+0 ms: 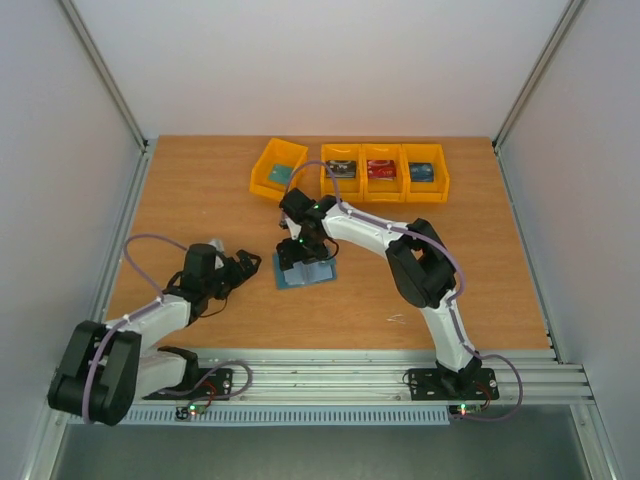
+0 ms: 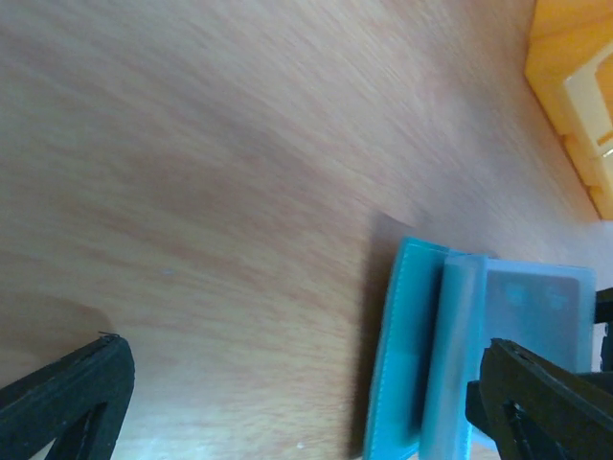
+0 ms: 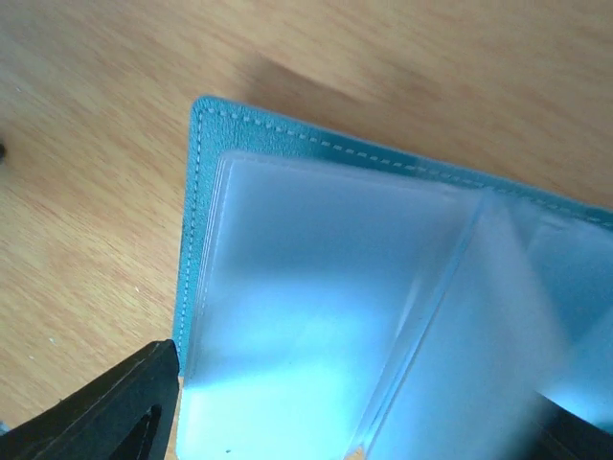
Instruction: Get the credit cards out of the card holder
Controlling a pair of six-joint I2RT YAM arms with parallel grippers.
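Left jaws gape wide near, right jaws part open above, the open card holder point(image 3: 306, 287).

A light-brown wood-grain desk point(image 1: 200, 200) fills the floor of a white-walled enclosure point(image 1: 330, 60), with metal corner posts running up at the far left and far right. Along the desk's far edge stand four small yellow plastic bins. Three of them point(image 1: 383, 190) sit side by side in a straight row, touching one another. The fourth yellow bin point(image 1: 270, 188) stands just left of that row, apart from it and turned at an angle. A ribbed aluminium rail point(image 1: 380, 365) runs across the near edge of the desk. A tiny pale fleck point(image 1: 397, 320) lies on the wood near the rail, right of centre.
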